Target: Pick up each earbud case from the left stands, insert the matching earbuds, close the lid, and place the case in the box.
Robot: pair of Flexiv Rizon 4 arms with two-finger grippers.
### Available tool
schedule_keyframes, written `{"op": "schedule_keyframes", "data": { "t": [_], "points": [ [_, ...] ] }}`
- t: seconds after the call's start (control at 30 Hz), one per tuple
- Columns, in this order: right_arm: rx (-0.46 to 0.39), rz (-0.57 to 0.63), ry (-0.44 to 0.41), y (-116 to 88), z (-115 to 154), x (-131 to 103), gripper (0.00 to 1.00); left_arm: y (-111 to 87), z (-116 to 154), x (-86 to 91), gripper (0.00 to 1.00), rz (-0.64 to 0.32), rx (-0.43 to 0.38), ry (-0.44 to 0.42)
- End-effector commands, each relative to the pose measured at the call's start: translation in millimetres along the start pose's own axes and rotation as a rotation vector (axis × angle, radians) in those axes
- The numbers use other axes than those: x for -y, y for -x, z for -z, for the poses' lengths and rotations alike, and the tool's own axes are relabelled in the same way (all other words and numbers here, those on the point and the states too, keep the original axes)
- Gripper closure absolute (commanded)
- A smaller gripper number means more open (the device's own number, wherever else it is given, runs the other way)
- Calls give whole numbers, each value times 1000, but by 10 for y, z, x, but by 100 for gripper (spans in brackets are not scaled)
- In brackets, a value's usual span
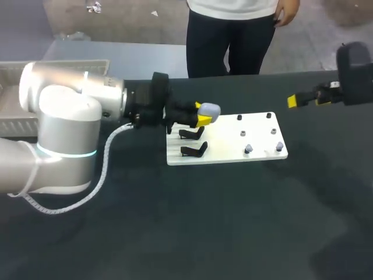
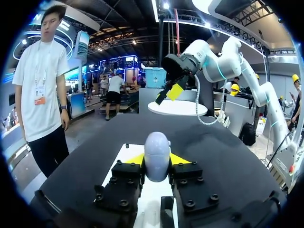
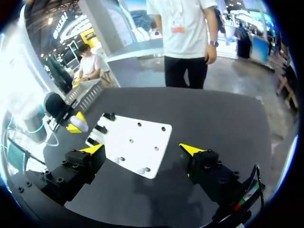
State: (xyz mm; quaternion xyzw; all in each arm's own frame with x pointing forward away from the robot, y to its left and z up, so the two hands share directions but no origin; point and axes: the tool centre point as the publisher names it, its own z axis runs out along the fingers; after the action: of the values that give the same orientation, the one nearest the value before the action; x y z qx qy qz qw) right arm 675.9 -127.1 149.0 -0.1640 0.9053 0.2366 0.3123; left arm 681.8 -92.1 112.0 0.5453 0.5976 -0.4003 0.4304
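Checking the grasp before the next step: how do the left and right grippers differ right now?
The left gripper is shut on the pale earbud case; the right gripper is open and empty. The left sits at the stand end of the white board; the right hangs past its other end. Both have yellow tips.

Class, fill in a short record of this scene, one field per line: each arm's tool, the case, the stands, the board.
left tool: shut on the case, at the board's stand end
case: pale grey, rounded, lid down, gripped from two sides
right tool: open, holding nothing, in the air off the board's far end
stands: three black ones show, all bare
board: white, flat on the dark table, small pegs at the end away from the stands
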Motion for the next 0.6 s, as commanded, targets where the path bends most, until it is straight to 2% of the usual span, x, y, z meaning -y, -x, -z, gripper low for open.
{"op": "schedule_keyframes", "data": {
  "t": [0.03, 0.37, 0.6],
  "points": [
    [-15, 12, 34, 13, -95, -126, 0, 61, -167, -78, 100, -12, -2, 9],
    [-48, 50, 107, -18, -267, -389, 0, 240, -434, -204, 100, -48, -12, -11],
    [-63, 58, 141, -20, -410, -485, 0, 323, -529, -146, 100, -74, 13, -33]
  ]
}}
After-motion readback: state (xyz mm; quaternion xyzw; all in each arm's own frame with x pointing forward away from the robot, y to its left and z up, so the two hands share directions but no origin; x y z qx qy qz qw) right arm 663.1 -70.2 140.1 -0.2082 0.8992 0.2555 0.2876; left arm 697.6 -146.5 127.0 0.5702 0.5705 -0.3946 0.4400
